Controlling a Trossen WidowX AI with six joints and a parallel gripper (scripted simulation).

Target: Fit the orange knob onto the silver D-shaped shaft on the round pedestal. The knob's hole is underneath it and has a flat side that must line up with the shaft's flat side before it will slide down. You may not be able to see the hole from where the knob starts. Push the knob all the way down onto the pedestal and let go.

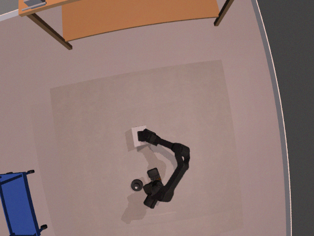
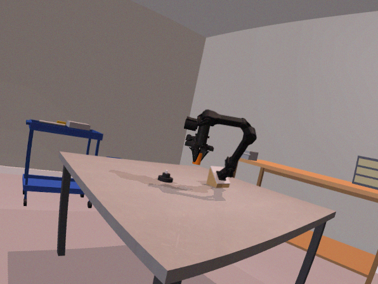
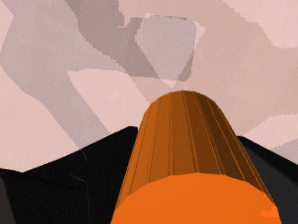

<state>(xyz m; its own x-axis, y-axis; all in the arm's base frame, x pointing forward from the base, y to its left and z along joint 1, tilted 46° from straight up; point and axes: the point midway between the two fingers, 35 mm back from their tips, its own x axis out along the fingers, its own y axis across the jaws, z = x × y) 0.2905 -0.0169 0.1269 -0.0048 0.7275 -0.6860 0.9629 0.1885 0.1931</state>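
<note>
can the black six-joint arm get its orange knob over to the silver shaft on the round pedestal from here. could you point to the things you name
Probably yes: the gripper (image 2: 198,161) holds the orange knob (image 2: 198,158) (image 3: 175,145) raised beside the dark round pedestal (image 1: 134,181) (image 2: 165,179), with nothing visible between them; flat-side alignment can't be judged.

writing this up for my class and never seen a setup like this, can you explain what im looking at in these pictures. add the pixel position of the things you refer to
The machine is one black robot arm, its foot on a wedge-shaped block (image 1: 135,137) (image 2: 213,178) on a table (image 2: 203,219). At its far end is a two-fingered gripper (image 2: 198,161), closed on an orange knob (image 2: 198,158) (image 3: 182,140), which it holds above the table.

One picture looks down from above. Another looks from beside the table, with a blue cart (image 2: 63,127) and an orange-brown bench (image 2: 304,178) behind. The third comes from a camera on the arm's wrist, looking past the fingers at the knob.

Also on the table stands a round dark pedestal (image 1: 137,182) (image 2: 165,179) with a small silver shaft, where the knob is meant to go.
</note>
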